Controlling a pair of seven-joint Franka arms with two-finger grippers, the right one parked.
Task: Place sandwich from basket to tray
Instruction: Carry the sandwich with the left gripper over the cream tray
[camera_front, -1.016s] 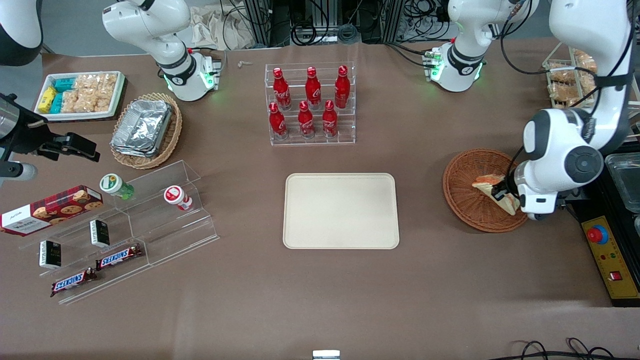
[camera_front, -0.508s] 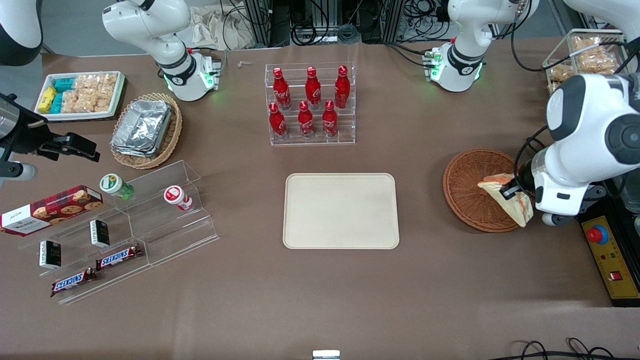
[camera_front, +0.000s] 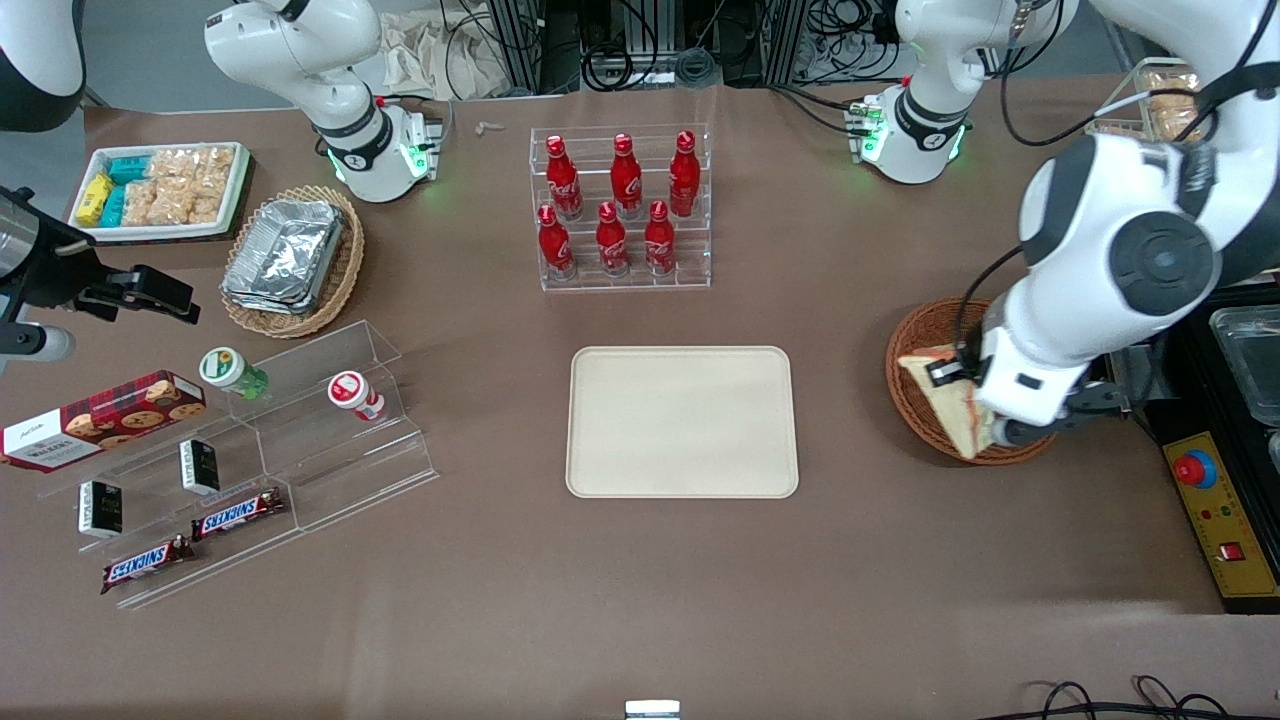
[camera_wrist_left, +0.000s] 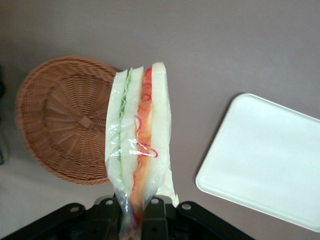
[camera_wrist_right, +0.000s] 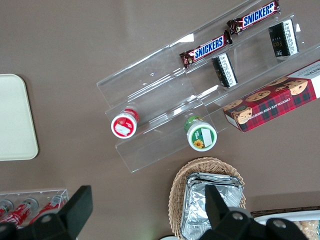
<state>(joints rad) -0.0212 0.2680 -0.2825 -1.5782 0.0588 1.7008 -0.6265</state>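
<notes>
From the gripper (camera_front: 945, 373), at the working arm's end of the table, we see a yellow control box (camera_front: 1222, 525) near it and closer to the front camera. A rack of red bottles (camera_front: 622, 208) stands farther from that camera. Well apart, toward the parked arm's end, lie foil trays (camera_front: 285, 255), a snack tray (camera_front: 160, 190), a cookie box (camera_front: 100, 418) and two Snickers bars (camera_front: 238, 513).

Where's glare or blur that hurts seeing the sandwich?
Left wrist view: the sandwich has glints on its clear wrap, filling layers readable; gripper shut on it, basket sharp. Front view: the tray evenly lit, soft shadows; the arm hides part of the sandwich.
</notes>
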